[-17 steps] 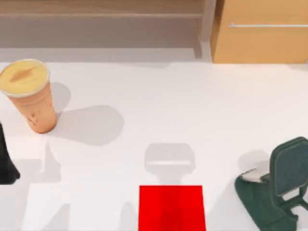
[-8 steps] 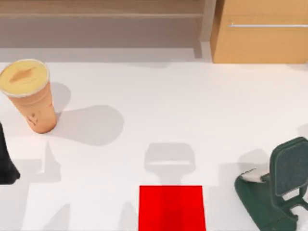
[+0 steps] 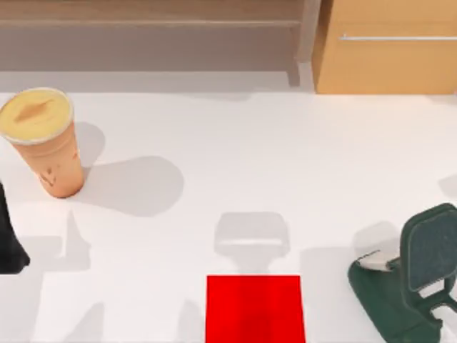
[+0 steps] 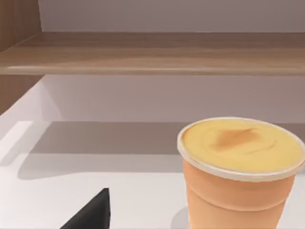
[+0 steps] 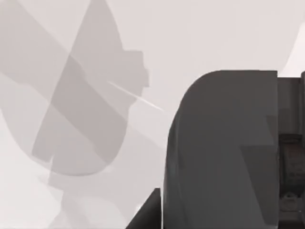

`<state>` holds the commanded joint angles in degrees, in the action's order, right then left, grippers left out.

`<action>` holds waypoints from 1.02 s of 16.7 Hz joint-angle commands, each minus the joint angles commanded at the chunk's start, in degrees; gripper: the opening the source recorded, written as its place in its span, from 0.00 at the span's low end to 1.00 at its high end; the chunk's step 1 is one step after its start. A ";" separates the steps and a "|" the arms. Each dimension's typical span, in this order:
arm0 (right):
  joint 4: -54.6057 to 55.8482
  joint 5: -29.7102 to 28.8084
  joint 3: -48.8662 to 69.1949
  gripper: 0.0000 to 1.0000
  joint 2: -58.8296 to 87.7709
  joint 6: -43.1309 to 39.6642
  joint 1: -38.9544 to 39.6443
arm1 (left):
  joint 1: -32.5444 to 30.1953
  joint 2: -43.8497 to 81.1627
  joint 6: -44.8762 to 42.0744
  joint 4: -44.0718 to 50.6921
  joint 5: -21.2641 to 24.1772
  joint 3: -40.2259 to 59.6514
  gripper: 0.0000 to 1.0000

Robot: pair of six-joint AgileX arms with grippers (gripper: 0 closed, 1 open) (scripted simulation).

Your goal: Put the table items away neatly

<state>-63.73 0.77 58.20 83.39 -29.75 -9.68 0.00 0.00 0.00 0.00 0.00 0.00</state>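
Observation:
An orange paper cup [image 3: 44, 143] with a yellow lid stands upright at the table's [image 3: 235, 150] left side. The black end of my left gripper [image 3: 8, 246] sits at the left edge, just in front of the cup and apart from it. In the left wrist view the cup [image 4: 240, 174] is close and the left gripper [image 4: 90, 217] shows as a black tip beside it. In the right wrist view the right gripper [image 5: 147, 212] is a dark tip over the white tabletop, next to a large dark grey rounded panel [image 5: 224, 148] that I cannot identify.
A flat red mat [image 3: 255, 309] lies at the front centre. A dark green phone stand [image 3: 414, 275] stands at the front right. A wooden shelf [image 3: 150, 21] runs along the back, with a light wooden cabinet [image 3: 389, 50] at the back right.
The cup, mat, stand and left gripper have not moved. Only the shadows on the table's right side have shifted, one drifting up along the right edge.

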 joint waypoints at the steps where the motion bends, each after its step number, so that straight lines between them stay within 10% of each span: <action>1: 0.36 0.19 0.47 0.00 0.30 0.49 0.52 | 0.00 0.00 0.00 0.00 0.00 0.00 1.00; 7: 6.82 2.95 9.79 0.00 7.57 15.68 12.65 | 0.00 0.00 0.00 0.00 0.00 0.00 1.00; 17: 13.19 2.15 20.27 0.00 24.52 67.68 49.85 | 0.00 0.00 0.00 0.00 0.00 0.00 1.00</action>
<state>-50.54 2.92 78.48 107.91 37.93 40.16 0.00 0.00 0.00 0.00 0.00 0.00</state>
